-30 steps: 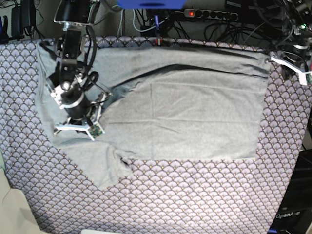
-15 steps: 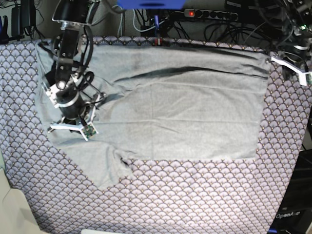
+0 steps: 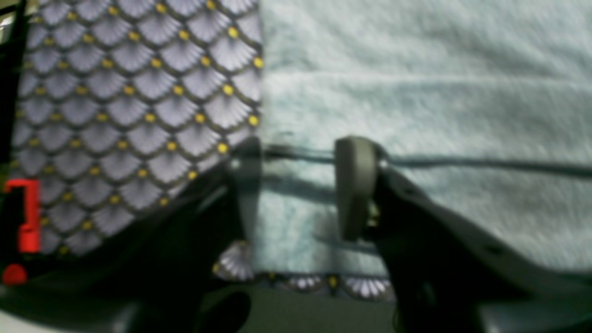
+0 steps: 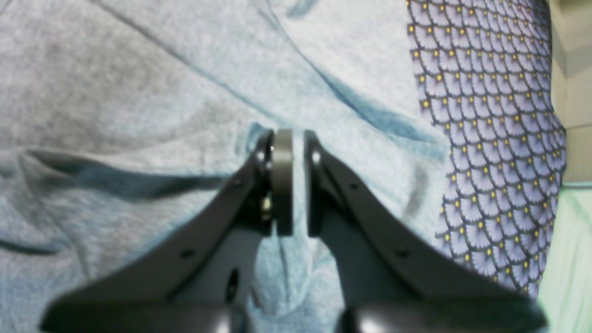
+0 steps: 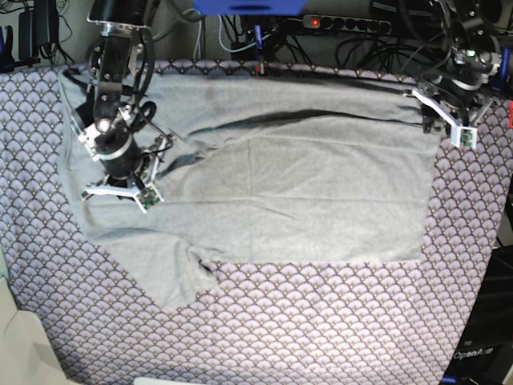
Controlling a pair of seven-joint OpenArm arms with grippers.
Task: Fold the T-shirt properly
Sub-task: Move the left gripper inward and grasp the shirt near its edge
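The light grey T-shirt (image 5: 321,192) lies spread over most of the table, with a sleeve (image 5: 180,277) pointing toward the front left. Near the shirt's left side, my right gripper (image 5: 156,154) is shut on a pinch of the T-shirt (image 4: 138,92). In the right wrist view a thin strip of cloth shows between the fingers of the right gripper (image 4: 292,143). At the shirt's back right corner my left gripper (image 5: 433,120) is open. In the left wrist view the left gripper (image 3: 300,185) straddles a fold line at the T-shirt's (image 3: 416,92) edge.
A purple fan-scale tablecloth (image 5: 321,321) covers the table around the shirt. It also shows as tablecloth (image 3: 115,92) and tablecloth (image 4: 485,115) in the wrist views. A power strip (image 5: 345,24) and cables run behind the table's back edge. The table's edge falls off at the front left.
The left arm has swung in over the shirt's back right corner and its gripper has opened. The right gripper has barely moved.
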